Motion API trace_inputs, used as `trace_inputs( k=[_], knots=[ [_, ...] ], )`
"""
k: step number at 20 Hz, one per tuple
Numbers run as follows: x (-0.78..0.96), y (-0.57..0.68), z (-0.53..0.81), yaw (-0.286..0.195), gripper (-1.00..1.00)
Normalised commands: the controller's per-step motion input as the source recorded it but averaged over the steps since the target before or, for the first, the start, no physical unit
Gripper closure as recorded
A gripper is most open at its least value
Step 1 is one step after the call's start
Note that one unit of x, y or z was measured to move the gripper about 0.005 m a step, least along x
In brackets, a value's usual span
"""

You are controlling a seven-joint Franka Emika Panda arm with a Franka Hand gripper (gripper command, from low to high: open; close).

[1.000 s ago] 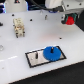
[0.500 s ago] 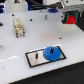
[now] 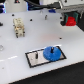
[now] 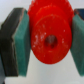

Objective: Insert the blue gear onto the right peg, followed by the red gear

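The blue gear [image 3: 50, 52] lies on the right half of the black-bordered white plate [image 3: 33, 61], where the right peg sticks up through its centre hole. The plate's other thin dark peg [image 3: 36, 54] stands bare to the exterior view's left of the gear. My gripper [image 3: 70, 20] hangs at the back on the exterior view's right, well above and behind the plate, shut on the red gear [image 3: 71, 21]. In the wrist view the red gear [image 4: 50, 37] fills the gap between the two teal pads [image 4: 21, 40], its dark centre hole facing the camera.
A small beige blocky object [image 3: 19, 27] stands at the back on the exterior view's left. A small grey item [image 3: 1, 48] lies at the left edge. The white table [image 3: 15, 70] runs on in front of the plate.
My gripper with the red gear has shifted only slightly. The blue gear and the plate have not moved.
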Motion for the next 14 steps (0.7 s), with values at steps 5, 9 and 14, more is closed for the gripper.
trace_inputs(
  k=[5, 9, 14],
  knots=[
    [0.76, -0.32, 0.14, 0.0, 1.0],
    [0.76, -0.34, 0.13, 0.0, 1.0],
    [0.61, -0.4, 0.11, 0.0, 1.0]
  ],
)
